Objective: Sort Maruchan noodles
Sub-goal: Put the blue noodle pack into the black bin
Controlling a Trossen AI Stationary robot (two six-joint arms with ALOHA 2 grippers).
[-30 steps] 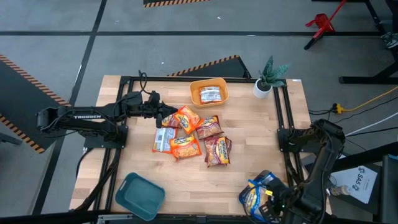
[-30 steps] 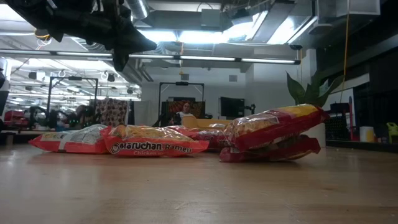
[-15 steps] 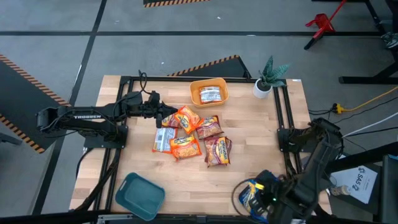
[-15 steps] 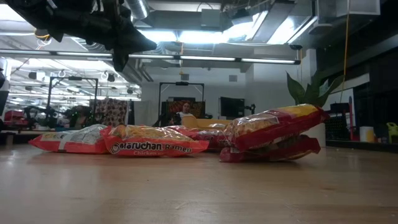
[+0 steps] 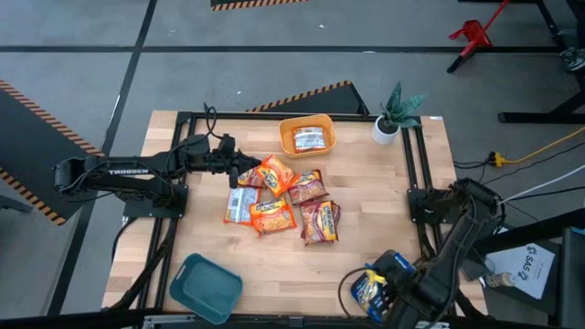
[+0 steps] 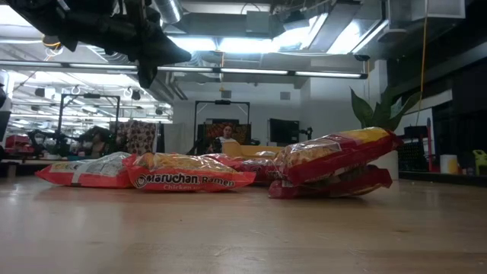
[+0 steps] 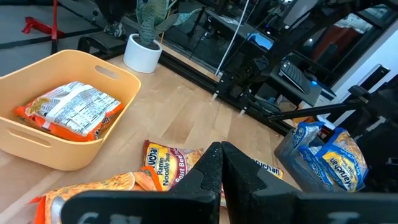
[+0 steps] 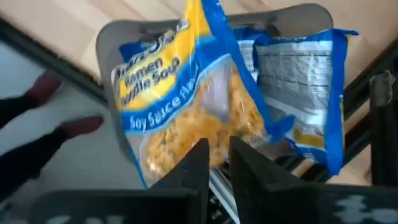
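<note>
Your left gripper [image 5: 243, 167] hangs above the table [image 5: 366, 196] at the far-left edge of the noodle pile, fingers pressed fully together, holding nothing. In its wrist view the two fingertips [image 7: 211, 163] meet in a point over a red packet [image 7: 171, 167].

Your right gripper [image 8: 215, 154] is at the near-right corner, over the grey bin [image 5: 395, 264]. Its fingers stand narrow, with only a thin gap. You cannot tell from these views whether they pinch anything. Just beyond the tips lies a blue-yellow soy sauce packet [image 8: 180, 99], tilted in the grey bin, with a second blue-white packet [image 8: 298, 87] beside it, back side up.

Loose packets sit mid-table: two orange ones [image 5: 273, 176] and [image 5: 271, 216], a silvery-backed one [image 5: 239, 205], and red ones [image 5: 320, 221] and [image 5: 308, 186]. In the low view two red packets lie stacked [image 6: 335, 156], and the orange one [image 6: 186, 174] lies flat to their left.

The orange-yellow bin [image 5: 330, 140] at the far edge holds one packet [image 5: 310, 139], back side up. The teal bin [image 5: 206, 286] is at the near-left. A potted plant [image 5: 393, 114] stands at the far-right corner.
</note>
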